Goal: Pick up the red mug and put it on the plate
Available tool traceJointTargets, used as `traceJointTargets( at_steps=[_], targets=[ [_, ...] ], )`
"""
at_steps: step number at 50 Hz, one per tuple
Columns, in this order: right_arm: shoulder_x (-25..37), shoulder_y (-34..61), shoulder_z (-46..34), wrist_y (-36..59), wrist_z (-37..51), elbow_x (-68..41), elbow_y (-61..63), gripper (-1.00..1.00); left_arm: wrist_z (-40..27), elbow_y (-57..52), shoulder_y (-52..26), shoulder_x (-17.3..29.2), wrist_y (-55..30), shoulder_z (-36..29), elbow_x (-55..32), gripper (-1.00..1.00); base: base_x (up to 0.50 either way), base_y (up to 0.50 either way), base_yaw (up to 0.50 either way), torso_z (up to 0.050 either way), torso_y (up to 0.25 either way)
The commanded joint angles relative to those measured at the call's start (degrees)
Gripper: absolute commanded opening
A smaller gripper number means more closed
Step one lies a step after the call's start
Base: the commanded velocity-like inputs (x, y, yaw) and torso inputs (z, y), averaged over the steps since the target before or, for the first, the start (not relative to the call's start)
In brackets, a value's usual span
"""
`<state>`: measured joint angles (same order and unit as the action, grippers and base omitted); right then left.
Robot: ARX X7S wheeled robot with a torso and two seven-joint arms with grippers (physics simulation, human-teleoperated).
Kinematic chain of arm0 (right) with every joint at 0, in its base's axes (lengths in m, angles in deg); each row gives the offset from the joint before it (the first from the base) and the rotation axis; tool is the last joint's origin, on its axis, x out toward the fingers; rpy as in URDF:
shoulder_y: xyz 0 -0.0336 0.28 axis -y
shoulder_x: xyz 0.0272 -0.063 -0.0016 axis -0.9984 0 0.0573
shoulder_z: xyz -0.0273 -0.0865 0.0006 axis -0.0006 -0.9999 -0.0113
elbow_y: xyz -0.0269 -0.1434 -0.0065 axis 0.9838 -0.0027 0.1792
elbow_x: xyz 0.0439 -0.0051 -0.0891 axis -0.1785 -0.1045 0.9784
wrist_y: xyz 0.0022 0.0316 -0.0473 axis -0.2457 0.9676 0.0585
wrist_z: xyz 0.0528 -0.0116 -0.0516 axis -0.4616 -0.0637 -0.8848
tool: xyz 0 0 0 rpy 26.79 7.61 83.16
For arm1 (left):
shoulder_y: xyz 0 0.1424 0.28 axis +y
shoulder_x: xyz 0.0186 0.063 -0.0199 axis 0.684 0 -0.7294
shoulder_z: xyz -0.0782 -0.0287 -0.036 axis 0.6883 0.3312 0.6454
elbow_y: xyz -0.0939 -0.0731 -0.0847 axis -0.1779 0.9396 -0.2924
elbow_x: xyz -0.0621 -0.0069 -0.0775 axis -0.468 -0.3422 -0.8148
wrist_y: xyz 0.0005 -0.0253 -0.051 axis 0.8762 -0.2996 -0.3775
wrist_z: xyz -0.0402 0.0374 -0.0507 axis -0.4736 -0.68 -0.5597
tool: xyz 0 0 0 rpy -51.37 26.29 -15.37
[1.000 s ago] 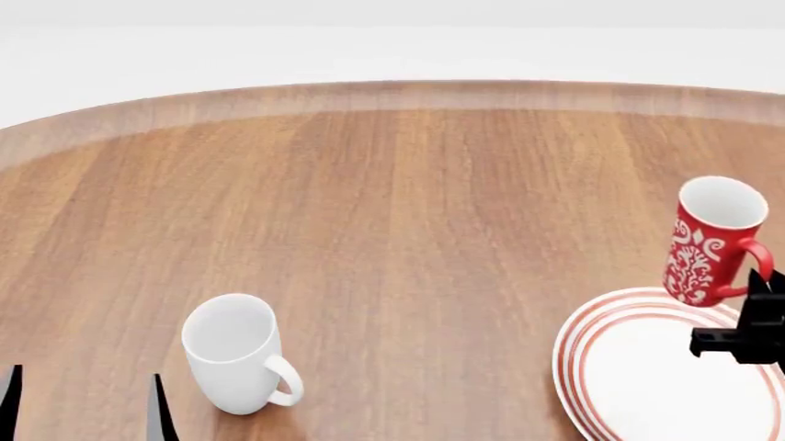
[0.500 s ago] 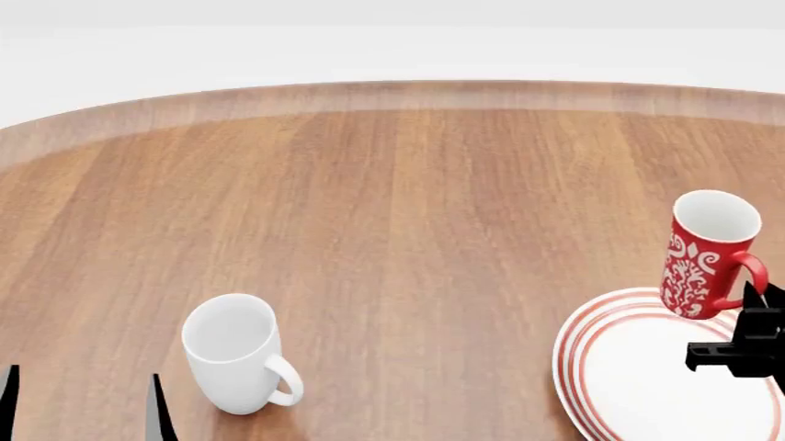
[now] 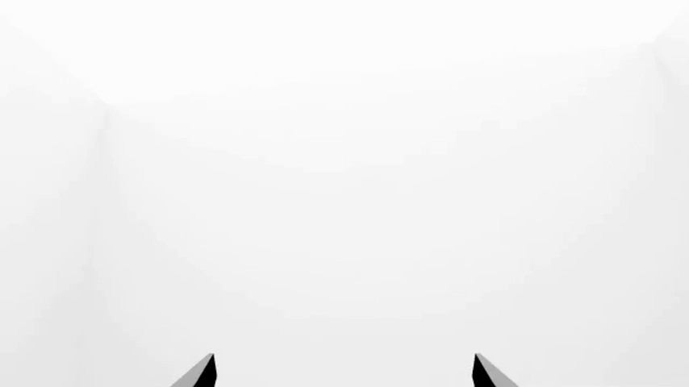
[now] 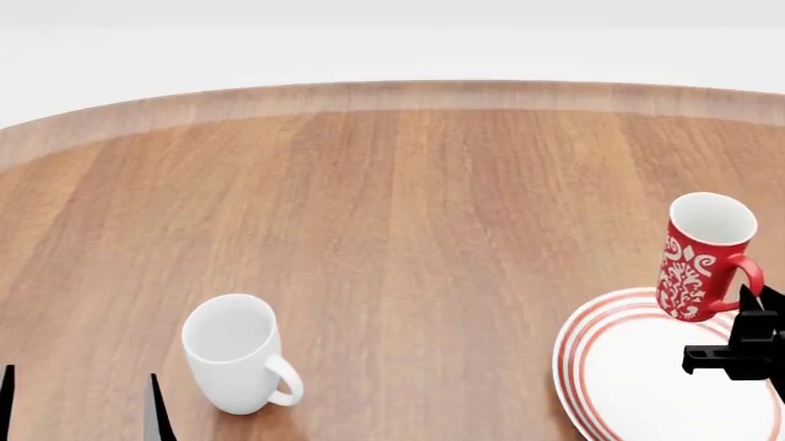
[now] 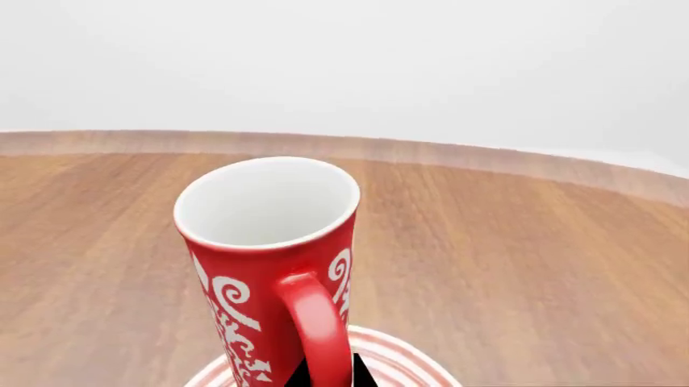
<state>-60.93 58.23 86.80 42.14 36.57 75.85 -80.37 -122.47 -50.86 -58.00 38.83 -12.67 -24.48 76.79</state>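
Observation:
The red mug (image 4: 701,260) with its white swirl pattern hangs tilted in the air over the far edge of the plate (image 4: 638,367), at the right of the head view. My right gripper (image 4: 745,308) is shut on its red handle (image 5: 319,322), the dark fingertips (image 5: 366,372) pinching the handle from both sides. The mug's white inside (image 5: 267,201) faces the wrist camera, and red rings of the plate (image 5: 409,364) show beneath it. My left gripper (image 4: 80,404) stands open at the bottom left, its fingertips (image 3: 205,372) wide apart with nothing between them.
A plain white mug (image 4: 235,351) stands upright on the wooden table (image 4: 405,211) at the lower left, just right of my left gripper, handle toward the right. The table's rounded far edge (image 4: 392,92) curves across the back.
My right gripper has carried the red mug a little down and to the left, over the plate's far rim. The left gripper and white mug have not moved.

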Motion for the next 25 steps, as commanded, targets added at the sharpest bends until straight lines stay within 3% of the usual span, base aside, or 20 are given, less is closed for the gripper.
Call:
traceJointTargets(
  at_steps=[1, 25],
  targets=[
    [0.05, 0.11, 1.49, -0.27, 0.0, 0.2, 0.03, -1.0, -0.82, 0.26, -0.15, 0.01, 0.52, 0.18, 1.28, 1.0, 0.0, 0.0, 0.0, 0.003, -0.086],
    [0.12, -0.08, 2.21, -0.45, -0.19, 0.34, 0.03, -1.0, -1.58, 1.23, -0.65, 0.1, 2.37, -0.38, 1.29, 1.0, 0.0, 0.0, 0.0, 0.006, -0.118]
  ],
)
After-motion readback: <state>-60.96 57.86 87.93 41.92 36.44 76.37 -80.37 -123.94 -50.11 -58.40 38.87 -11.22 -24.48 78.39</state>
